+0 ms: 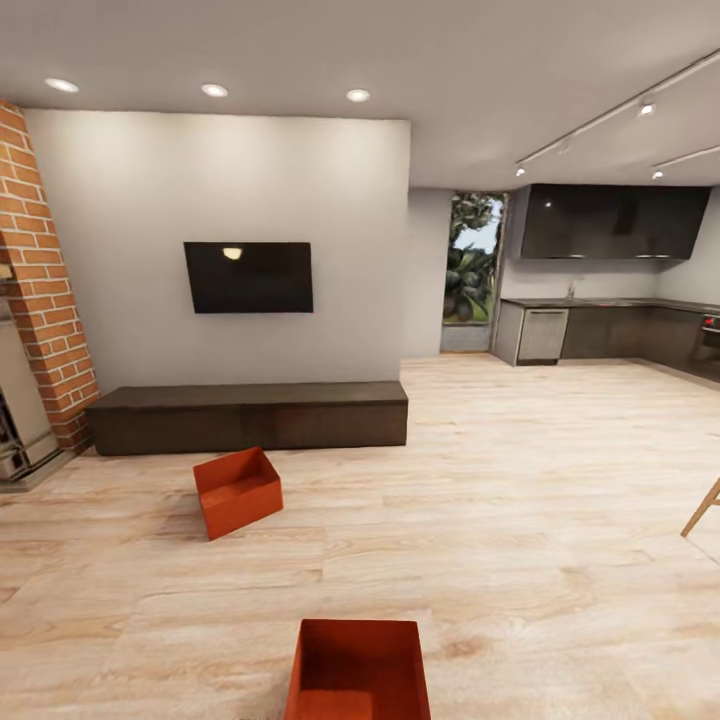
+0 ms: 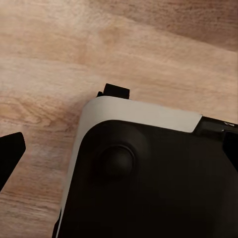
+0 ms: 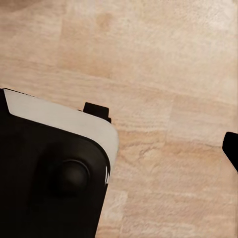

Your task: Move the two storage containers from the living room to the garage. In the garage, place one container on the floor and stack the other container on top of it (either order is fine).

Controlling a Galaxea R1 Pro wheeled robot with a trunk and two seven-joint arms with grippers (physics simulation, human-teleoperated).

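Left jaws: two dark fingertips (image 2: 10, 153) showing over wood plank floor (image 2: 59, 59) and the robot's black-and-white base (image 2: 148, 178); spread wide. Right jaws: one dark fingertip (image 3: 231, 148) at frame edge, nothing gripped, width unclear. Further out, in the living room: near storage container (image 1: 358, 665) just ahead of the base; far storage container (image 1: 237, 490) well apart, before the low dark TV bench (image 1: 250, 415). Likely step: approach for first pickup. Next move probably calls for lowering both arms around the near bin.
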